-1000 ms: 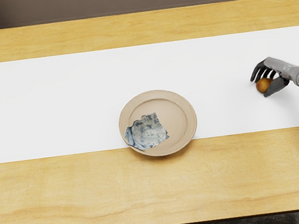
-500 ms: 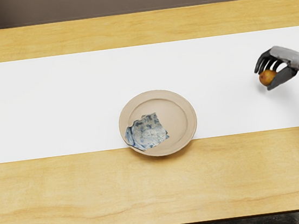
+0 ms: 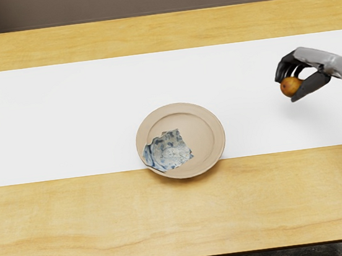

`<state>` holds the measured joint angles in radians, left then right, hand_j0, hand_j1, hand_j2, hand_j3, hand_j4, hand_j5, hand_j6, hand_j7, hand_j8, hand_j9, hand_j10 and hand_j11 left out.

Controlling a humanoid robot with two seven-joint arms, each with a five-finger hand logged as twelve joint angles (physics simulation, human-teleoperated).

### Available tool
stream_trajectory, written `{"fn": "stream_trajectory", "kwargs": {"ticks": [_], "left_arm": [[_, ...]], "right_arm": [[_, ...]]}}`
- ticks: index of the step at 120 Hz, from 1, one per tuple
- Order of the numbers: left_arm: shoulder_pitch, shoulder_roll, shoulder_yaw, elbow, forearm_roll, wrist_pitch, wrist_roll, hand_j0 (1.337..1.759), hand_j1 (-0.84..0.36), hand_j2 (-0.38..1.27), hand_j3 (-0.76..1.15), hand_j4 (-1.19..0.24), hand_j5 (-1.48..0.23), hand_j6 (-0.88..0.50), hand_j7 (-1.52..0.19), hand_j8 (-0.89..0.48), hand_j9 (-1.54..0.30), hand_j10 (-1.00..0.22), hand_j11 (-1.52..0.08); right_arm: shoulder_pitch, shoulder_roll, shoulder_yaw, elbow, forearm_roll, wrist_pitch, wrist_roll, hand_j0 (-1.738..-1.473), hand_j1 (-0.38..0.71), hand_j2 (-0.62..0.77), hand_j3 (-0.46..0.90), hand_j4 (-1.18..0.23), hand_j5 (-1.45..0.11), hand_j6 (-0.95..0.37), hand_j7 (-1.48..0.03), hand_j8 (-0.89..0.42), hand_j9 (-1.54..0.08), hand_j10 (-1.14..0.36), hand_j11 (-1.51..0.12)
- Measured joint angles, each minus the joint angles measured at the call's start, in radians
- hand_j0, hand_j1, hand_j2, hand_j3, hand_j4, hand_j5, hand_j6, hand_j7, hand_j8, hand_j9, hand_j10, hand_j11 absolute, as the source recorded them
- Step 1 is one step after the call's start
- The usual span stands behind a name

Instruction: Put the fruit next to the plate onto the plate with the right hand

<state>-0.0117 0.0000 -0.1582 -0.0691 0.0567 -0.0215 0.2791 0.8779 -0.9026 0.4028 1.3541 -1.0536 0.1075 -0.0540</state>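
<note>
One fruit [image 3: 290, 86] in the closed grip of the right robot hand [image 3: 302, 75], one plate [image 3: 201, 129] well apart.

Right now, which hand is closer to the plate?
Right. The right hand, gripping the fruit, hangs over the white cloth to the right of the plate, apart from it. The left hand is out of view.
</note>
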Motion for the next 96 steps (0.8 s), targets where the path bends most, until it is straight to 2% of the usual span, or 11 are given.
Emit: {"fn": "stream_trajectory", "kwargs": {"ticks": [54, 96], "left_arm": [[0.0, 0.0, 0.0, 0.0, 0.0, 0.0, 0.0, 1.658, 0.34, 0.0, 0.0, 0.0, -0.01, 0.0, 0.0, 0.0, 0.0, 0.0, 0.0], [0.0, 0.0, 0.0, 0.0, 0.0, 0.0, 0.0, 1.658, 0.34, 0.0, 0.0, 0.0, -0.01, 0.0, 0.0, 0.0, 0.0, 0.0, 0.0]], "right_arm": [[-0.001, 0.006, 0.031, 0.108, 0.036, 0.024, -0.001, -1.656, 0.27, 0.26, 0.0, -0.68, -0.92, -0.57, -0.9, -0.47, -0.91, -0.46, -0.91], [-0.001, 0.06, 0.051, 0.124, 0.067, 0.037, -0.001, -1.655, 0.26, 0.25, 0.0, -0.68, -0.92, -0.58, -0.9, -0.48, -0.91, -0.47, -0.91]]}}
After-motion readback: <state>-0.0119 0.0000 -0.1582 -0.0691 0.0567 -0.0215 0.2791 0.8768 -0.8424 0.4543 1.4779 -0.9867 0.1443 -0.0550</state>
